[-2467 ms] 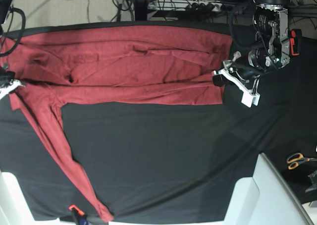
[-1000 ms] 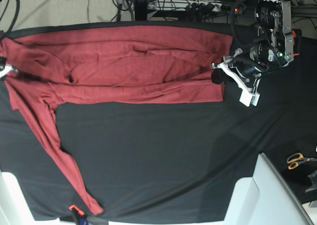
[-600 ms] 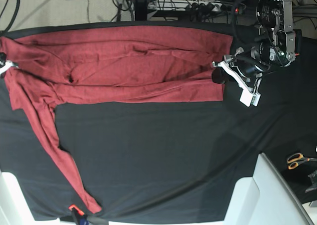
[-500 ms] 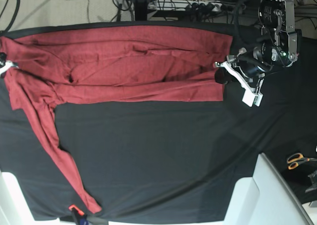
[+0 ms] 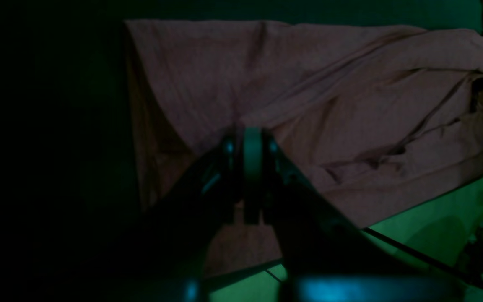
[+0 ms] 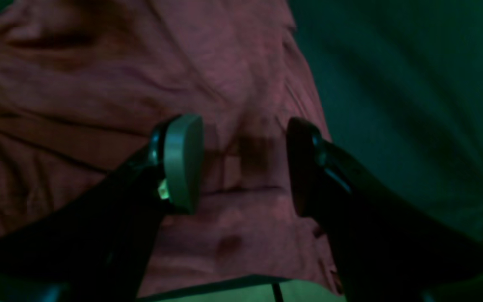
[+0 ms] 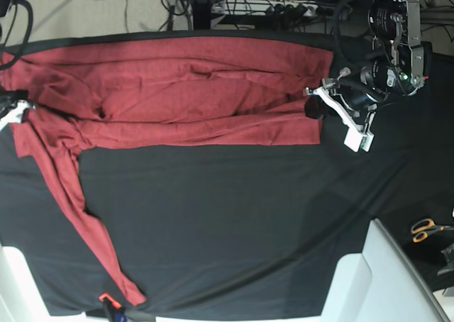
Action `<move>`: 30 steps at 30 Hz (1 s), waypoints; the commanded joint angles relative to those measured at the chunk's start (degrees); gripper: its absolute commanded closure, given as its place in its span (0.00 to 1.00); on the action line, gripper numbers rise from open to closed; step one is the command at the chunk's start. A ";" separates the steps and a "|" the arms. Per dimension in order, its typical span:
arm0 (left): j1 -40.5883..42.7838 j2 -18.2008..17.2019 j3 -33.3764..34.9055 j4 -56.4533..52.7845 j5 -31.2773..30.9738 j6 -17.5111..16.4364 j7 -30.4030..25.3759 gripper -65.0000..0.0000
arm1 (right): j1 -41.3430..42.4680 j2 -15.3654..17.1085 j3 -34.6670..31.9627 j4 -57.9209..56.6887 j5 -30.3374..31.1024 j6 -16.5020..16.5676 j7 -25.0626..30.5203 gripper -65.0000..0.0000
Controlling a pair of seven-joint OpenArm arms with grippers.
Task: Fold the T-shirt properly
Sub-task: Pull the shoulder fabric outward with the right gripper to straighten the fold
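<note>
The maroon T-shirt [image 7: 184, 95] lies spread along the far side of the black tablecloth [image 7: 227, 215]. One long sleeve [image 7: 78, 208] trails toward the near left edge. My left gripper [image 7: 313, 109] is at the shirt's right hem. In the left wrist view it [image 5: 252, 176] is shut, and the fabric [image 5: 308, 84] draws in folds toward its tips. My right gripper [image 7: 13, 110] is at the shirt's left end. In the right wrist view it [image 6: 243, 165] is open just above the wrinkled cloth [image 6: 99, 84], near the cloth's edge.
Orange-handled scissors [image 7: 425, 230] lie at the right edge. White bins stand at the near right [image 7: 376, 279] and near left [image 7: 14, 279]. An orange clip [image 7: 105, 298] sits by the sleeve's end. Cables and equipment [image 7: 284, 3] lie beyond the far edge.
The right gripper has opened partway at the shirt's left end. Over the earlier frames the sleeve's end slid left. The left gripper has barely shifted.
</note>
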 commanded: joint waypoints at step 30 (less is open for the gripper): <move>-0.88 -0.62 -0.36 -2.54 -0.87 -0.28 -0.94 1.00 | 7.28 1.14 0.22 -12.61 0.47 4.90 3.97 0.86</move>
